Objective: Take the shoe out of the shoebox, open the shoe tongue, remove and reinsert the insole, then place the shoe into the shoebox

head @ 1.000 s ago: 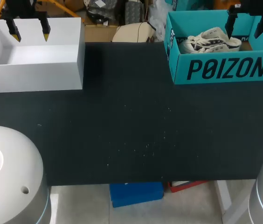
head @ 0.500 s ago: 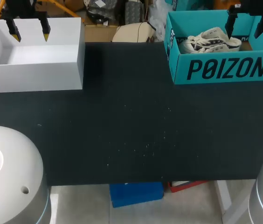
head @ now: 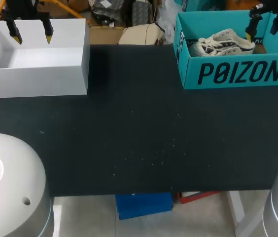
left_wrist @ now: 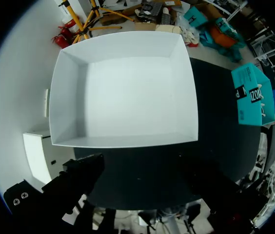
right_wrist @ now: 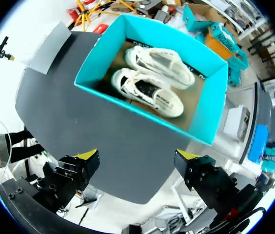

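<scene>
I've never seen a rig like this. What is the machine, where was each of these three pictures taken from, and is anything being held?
This is a robot with two arms at a black table. One picture looks down from above and behind the robot. The two round ones come from a camera on each wrist, looking out along the fingers. The left gripper hangs open over an open-topped white box. The right gripper hangs open over a teal shoebox with two white shoes inside. Neither gripper holds anything.
</scene>
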Controlling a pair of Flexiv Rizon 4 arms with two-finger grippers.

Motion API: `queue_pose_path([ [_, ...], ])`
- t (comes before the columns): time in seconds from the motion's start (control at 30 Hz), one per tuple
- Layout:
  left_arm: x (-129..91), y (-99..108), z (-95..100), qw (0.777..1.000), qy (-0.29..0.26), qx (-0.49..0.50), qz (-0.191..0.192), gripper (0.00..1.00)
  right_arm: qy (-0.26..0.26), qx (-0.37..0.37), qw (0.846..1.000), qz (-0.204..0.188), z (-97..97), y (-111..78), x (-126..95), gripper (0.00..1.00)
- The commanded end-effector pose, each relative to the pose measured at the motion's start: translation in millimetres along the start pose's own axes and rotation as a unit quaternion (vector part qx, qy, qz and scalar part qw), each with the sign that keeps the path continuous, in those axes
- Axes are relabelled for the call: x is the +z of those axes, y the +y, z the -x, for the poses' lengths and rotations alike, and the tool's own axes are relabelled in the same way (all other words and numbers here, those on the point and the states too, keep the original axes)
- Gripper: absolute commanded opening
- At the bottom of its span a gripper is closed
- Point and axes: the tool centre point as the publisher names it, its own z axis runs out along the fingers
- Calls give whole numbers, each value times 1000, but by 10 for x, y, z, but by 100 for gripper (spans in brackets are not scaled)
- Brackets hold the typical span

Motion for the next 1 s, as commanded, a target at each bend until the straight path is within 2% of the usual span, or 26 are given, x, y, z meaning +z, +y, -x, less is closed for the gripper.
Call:
queue_pose_path([
  [0.03, -6, 4, -6, 1000, -2, -1, 1, 100, 26, -432, 901, 21, -1, -97, 4, 100],
  [0.37, -6, 4, -6, 1000, -2, -1, 1, 100, 26, -432, 901, 21, -1, -97, 4, 100],
  [0.43, -6, 4, -6, 1000, -2, -1, 1, 100, 29, -466, 884, 19, -28, -67, 28, 100],
  [0.6, -6, 4, -6, 1000, -2, -1, 1, 100, 9, -513, 858, 17, -27, 159, 84, 100],
  [0.73, -6, 4, -6, 1000, -2, -1, 1, 100, -9, -535, 845, 15, 12, 339, 105, 100],
  [0.8, -6, 4, -6, 1000, -2, -1, 1, 100, -22, -549, 835, 6, 43, 427, 141, 94],
  [0.9, -6, 4, -6, 1000, -2, -1, 1, 100, -34, -556, 831, 16, 73, 578, 172, 70],
  [0.97, -6, 4, -6, 1000, -2, -1, 1, 100, -43, -567, 823, 21, 90, 675, 204, 62],
  [1.0, -6, 4, -6, 1000, -2, -1, 1, 100, -47, -571, 819, 27, 99, 723, 223, 49],
])
